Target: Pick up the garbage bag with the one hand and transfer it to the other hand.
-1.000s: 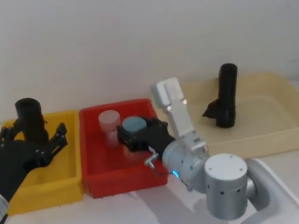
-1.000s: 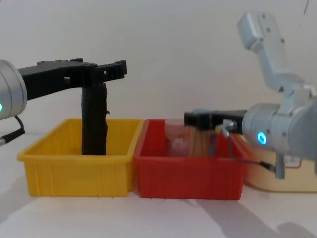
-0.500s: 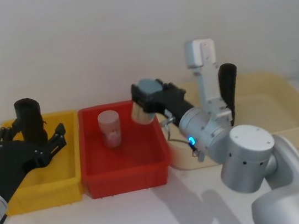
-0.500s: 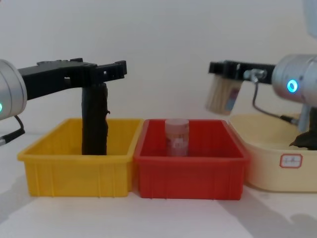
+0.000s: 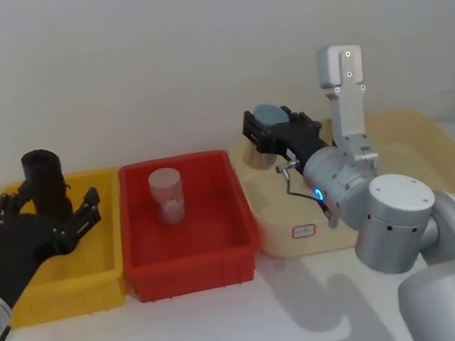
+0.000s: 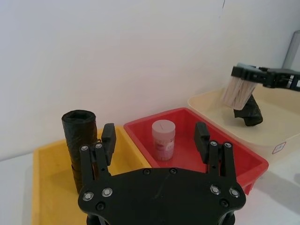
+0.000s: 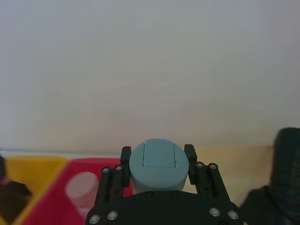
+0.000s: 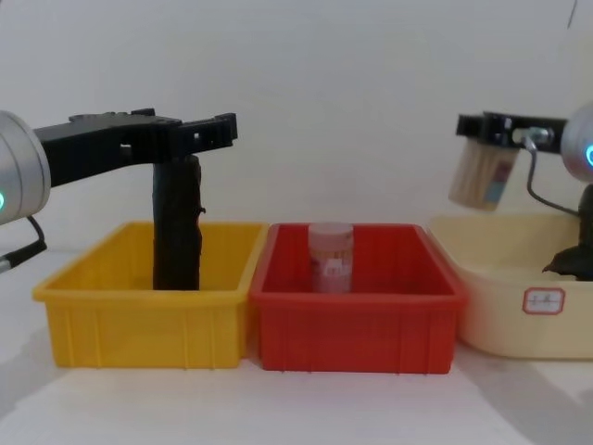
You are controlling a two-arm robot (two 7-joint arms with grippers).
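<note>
The garbage bag (image 5: 45, 175), a thick wrinkled black roll, stands upright in the yellow bin (image 5: 75, 289) at the far left. My left gripper (image 5: 49, 204) hovers open above that bin at the height of the roll's top. In the left wrist view the garbage bag (image 6: 78, 140) stands just outside one finger, not between the two. My right gripper (image 5: 273, 123) is shut on a jar with a grey-blue lid (image 7: 158, 161). It holds the jar (image 8: 482, 176) in the air over the near left end of the beige tray (image 5: 279, 235).
A red bin (image 5: 190, 265) between yellow bin and beige tray holds an upright pink jar (image 5: 167, 196). A slimmer black roll (image 6: 248, 112) stands in the beige tray, behind my right arm. A white wall runs close behind the bins.
My right gripper lifted the grey-lidded jar out of the red bin and carried it right, over the beige tray. The left gripper and garbage bag have not moved.
</note>
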